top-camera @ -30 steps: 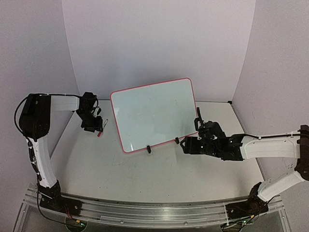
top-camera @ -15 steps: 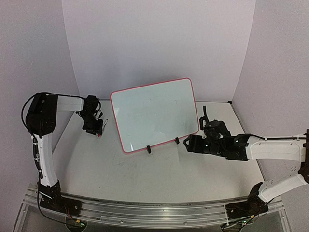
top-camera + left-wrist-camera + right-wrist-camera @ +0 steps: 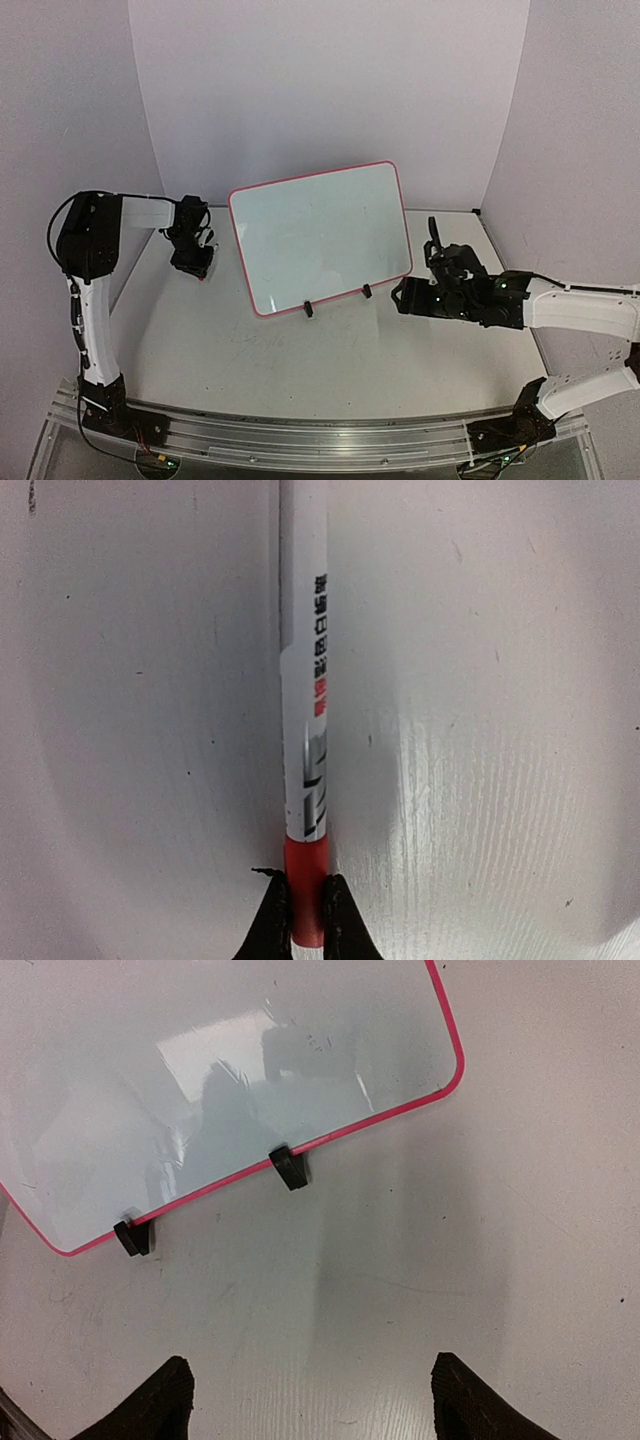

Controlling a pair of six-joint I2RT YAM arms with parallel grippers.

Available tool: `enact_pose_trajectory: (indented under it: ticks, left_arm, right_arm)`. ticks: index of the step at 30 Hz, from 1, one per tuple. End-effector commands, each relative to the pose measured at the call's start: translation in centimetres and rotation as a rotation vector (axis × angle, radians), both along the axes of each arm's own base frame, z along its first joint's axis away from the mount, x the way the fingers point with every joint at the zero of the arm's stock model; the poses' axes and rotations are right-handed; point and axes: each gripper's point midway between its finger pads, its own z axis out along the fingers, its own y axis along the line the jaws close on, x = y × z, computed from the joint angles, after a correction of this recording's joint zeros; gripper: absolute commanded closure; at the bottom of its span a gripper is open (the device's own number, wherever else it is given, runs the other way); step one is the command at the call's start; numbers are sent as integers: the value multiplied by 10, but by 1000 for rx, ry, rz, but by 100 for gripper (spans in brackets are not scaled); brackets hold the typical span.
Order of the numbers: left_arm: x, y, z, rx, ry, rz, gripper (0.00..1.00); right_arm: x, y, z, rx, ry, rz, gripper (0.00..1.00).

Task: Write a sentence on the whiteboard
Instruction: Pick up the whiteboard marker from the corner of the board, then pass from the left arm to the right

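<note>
The whiteboard (image 3: 320, 235), glossy white with a pink-red rim, stands tilted on two black clip feet (image 3: 308, 310) at the middle of the table. The sentence is out of view: the board's face (image 3: 200, 1080) shows only faint smudges and reflections. A white marker (image 3: 303, 680) with a red end lies on the table left of the board. My left gripper (image 3: 193, 265) is shut on that red end (image 3: 303, 885). My right gripper (image 3: 400, 297) hovers open over bare table just right of the board's right foot (image 3: 290, 1168), nothing between its fingers (image 3: 310, 1380).
Lilac walls close the table in at the back and both sides. The left gripper works close to the left wall. A metal rail (image 3: 320, 435) with the arm bases runs along the near edge. Faint grey scuffs (image 3: 260, 335) mark the table in front of the board.
My left gripper has sunk to the table and shut on the marker's red end. My right arm has slid to the right, away from the board's lower right corner.
</note>
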Motion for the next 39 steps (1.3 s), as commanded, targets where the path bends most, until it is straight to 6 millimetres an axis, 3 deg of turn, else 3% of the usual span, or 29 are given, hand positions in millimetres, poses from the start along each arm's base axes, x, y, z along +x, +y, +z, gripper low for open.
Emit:
enact_pose_trajectory:
  ticks: [1,4,9,13,17,20,23,32,35,39]
  left_arm:
    - [-14,15,0,78,20,28,100]
    - [-24,18,21,60,-17,67,100]
    - [-42,19,99,-38,-222,147,100]
    - [-67,-2,173,-212,-405,69,100]
    - [-102,-17,208,-263,-459,-37,100]
    - [-130,-41,223,-317,-467,-166,100]
    - [-168,-91,233,-394,-450,-386,100]
    - [-254,-216,233,-496,-326,-835,100]
    - [-274,-248,222,-508,-249,-940,100]
    - [-290,-273,220,-541,-206,-1050,100]
  right_arm:
    - [11,-3,39,10,-70,-22,20]
    - [11,1,52,2,-81,32,17]
    - [9,15,79,48,-83,180,12]
    - [-1,38,104,120,-68,353,12]
    - [-16,63,129,200,-39,533,11]
    - [-30,80,141,252,14,651,11]
    - [-47,99,149,335,105,777,11]
    - [-71,122,122,447,379,892,15]
    - [-78,126,116,464,423,918,15]
    - [-84,127,113,484,459,940,15]
